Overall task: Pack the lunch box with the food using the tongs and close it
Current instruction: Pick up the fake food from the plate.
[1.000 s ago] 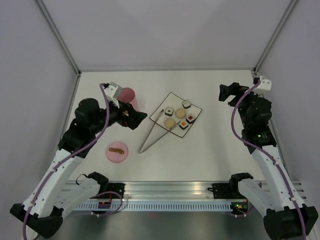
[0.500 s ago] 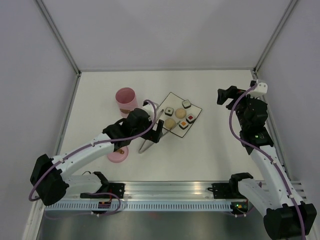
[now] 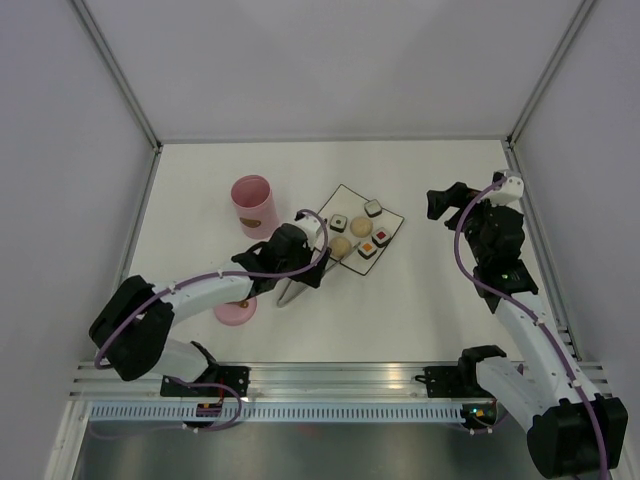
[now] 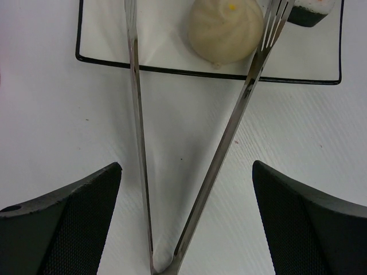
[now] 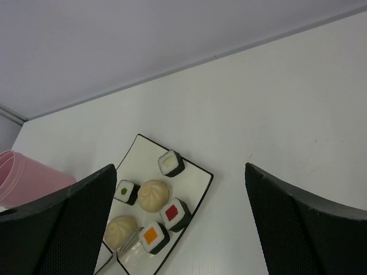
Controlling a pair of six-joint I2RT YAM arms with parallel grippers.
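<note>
The silvery tongs [image 4: 228, 133] lie in a narrow V on the table, hinge end [image 3: 286, 297] toward me and tips on the white plate [image 3: 352, 200]. My left gripper [image 3: 303, 268] is open and straddles both tong arms just ahead of the hinge. Its black fingers [image 4: 63, 229] stand clear of the metal on both sides. The food is on the plate: several sushi rolls [image 5: 175, 213] and two beige balls [image 5: 153, 195]. The pink lunch box [image 3: 251, 201] stands open at the left. Its lid [image 3: 232, 316] lies nearer me, partly under the left arm. My right gripper [image 3: 440, 205] hovers open to the plate's right.
The plate's black-rimmed near edge [image 4: 172, 70] runs just beyond my left fingers. One forked tong tip [image 4: 274, 23] rests against a ball [image 4: 225, 30]. Grey walls enclose the table on three sides.
My left arm has swung from beside the lunch box down and right, over the tongs. The right gripper has drifted slightly left toward the plate.
</note>
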